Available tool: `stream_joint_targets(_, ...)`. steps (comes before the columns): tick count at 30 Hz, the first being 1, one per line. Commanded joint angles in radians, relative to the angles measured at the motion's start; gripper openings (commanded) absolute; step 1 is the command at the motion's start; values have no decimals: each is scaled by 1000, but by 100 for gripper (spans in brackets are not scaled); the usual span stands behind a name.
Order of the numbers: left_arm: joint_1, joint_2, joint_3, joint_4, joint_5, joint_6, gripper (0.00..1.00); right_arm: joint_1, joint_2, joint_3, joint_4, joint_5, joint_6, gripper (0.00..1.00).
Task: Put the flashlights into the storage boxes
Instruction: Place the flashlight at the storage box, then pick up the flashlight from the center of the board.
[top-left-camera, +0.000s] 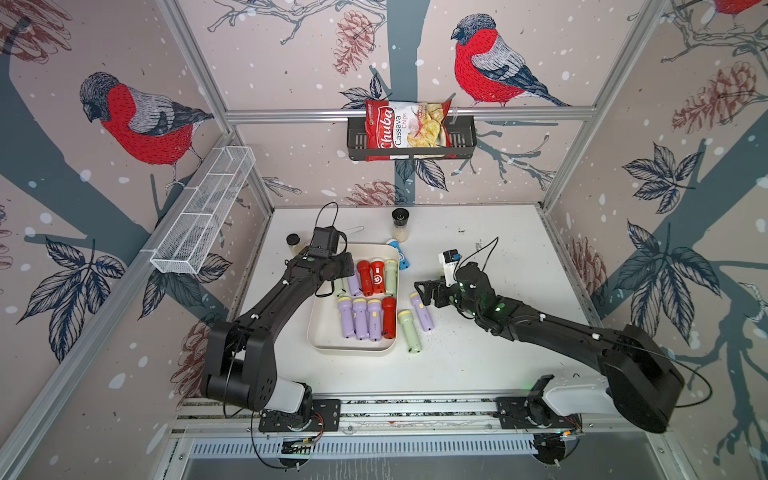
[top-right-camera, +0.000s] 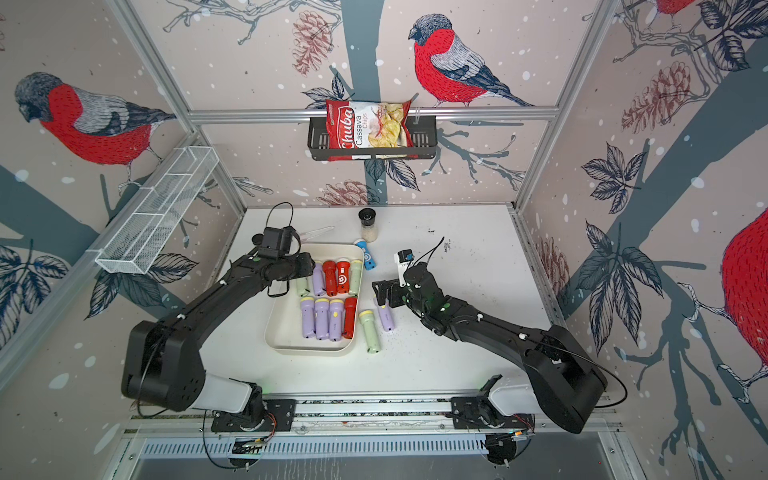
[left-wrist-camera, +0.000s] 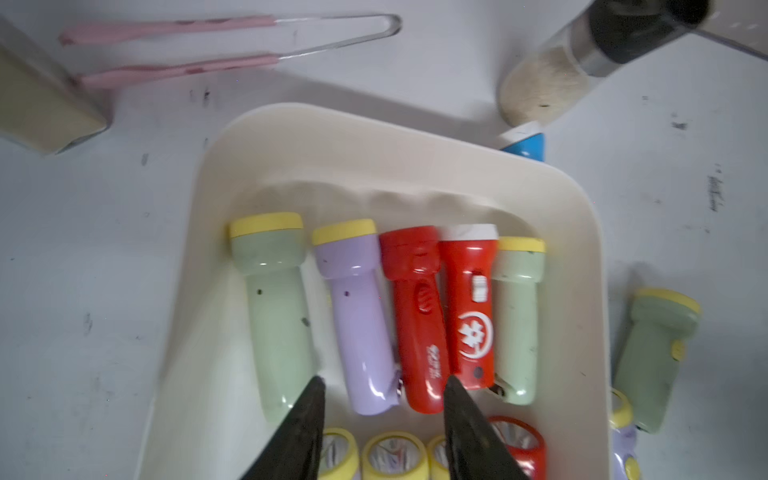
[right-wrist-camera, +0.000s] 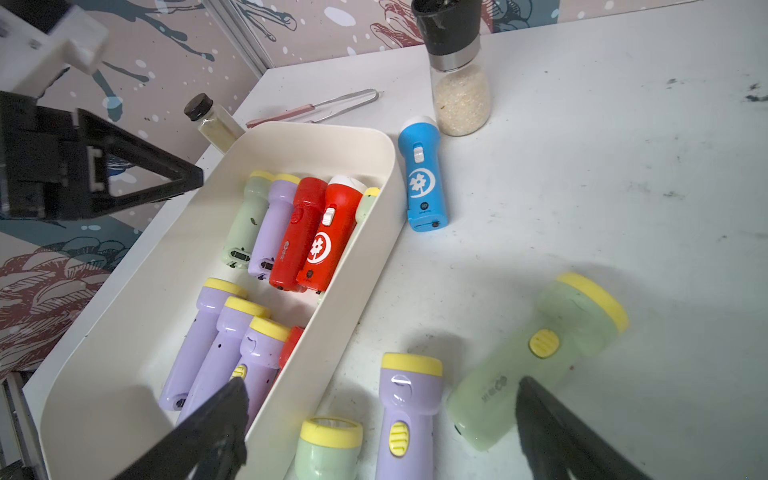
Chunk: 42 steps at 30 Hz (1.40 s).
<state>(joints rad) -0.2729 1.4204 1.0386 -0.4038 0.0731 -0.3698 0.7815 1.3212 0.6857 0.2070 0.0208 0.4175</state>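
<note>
Left fingers (left-wrist-camera: 307, 419) stand a little parted above the cream-white storage tray (top-left-camera: 326, 330), gripping nothing. The tail of a lilac flashlight (left-wrist-camera: 361, 324) shows in the gap between their tips, clear of both. Right fingers (right-wrist-camera: 220, 424) are spread wide and empty, well above the white surface (top-left-camera: 478, 353) just beside the tray's right wall.

Nine flashlights lie flat in the tray in two rows, heads toward the back wall. The far row runs pale green, lilac, a plain red flashlight (left-wrist-camera: 415, 320), a white-headed red flashlight (left-wrist-camera: 469, 316), then pale green. The near row holds three lilac ones side by side and a red one next to the right wall.

Four more lie on the surface outside. A blue flashlight (right-wrist-camera: 422, 183) sits just beside the tray's far right corner, near a black-capped glass jar of pale grains (right-wrist-camera: 459, 95). Along the right wall lie a loose lilac flashlight (right-wrist-camera: 409, 399), a blurred pale green flashlight (right-wrist-camera: 536, 357) and a second pale green flashlight (top-left-camera: 409, 330). One right fingertip overlaps the blurred one's tail in the wrist view but is well above it.

Beyond the tray's far left corner are a small black-capped jar (right-wrist-camera: 212, 120) and pink-handled tongs (left-wrist-camera: 166, 27).
</note>
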Motion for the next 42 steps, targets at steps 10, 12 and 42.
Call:
stream_joint_targets(10, -242, -160, -115, 39, -42, -106, 46, -154, -7, 14, -220, -82, 60, 99)
stream_joint_targets(12, -275, -166, -128, 49, -51, -122, 45, -156, -10, 4, -231, -72, 65, 99)
stream_joint_targets(42, -390, -154, -250, 206, -86, -205, 44, 44, 73, 16, -426, -103, 80, 80)
